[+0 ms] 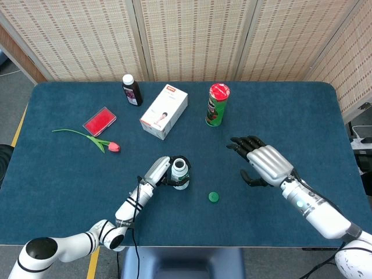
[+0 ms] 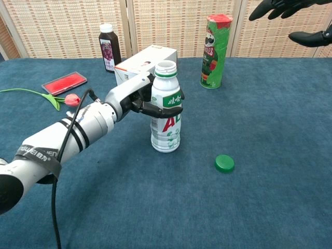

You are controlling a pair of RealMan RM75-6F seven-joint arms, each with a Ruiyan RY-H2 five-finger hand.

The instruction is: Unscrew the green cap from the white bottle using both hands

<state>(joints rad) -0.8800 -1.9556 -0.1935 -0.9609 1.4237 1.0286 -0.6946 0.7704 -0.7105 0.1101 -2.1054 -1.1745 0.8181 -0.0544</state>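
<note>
My left hand [image 2: 139,99] holds the white bottle [image 2: 166,109] upright near the table's front edge so it won't tip. The green cap [image 2: 224,163] lies off beside it. My right hand [image 1: 264,164] hangs spread wide, holding nothing

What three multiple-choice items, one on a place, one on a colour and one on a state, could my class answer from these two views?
1. Where is the green cap?
A. On the bottle
B. On the table
C. In the right hand

2. What colour is the crisp can's lid?
A. Red
B. Blue
C. White

3. What is the left hand doing?
A. Hanging open
B. Pressing the box
C. Gripping the white bottle

Key: B, it lies flat on the cloth; A, seen from above; C, fingers wrap the upright, open bottle.
</note>
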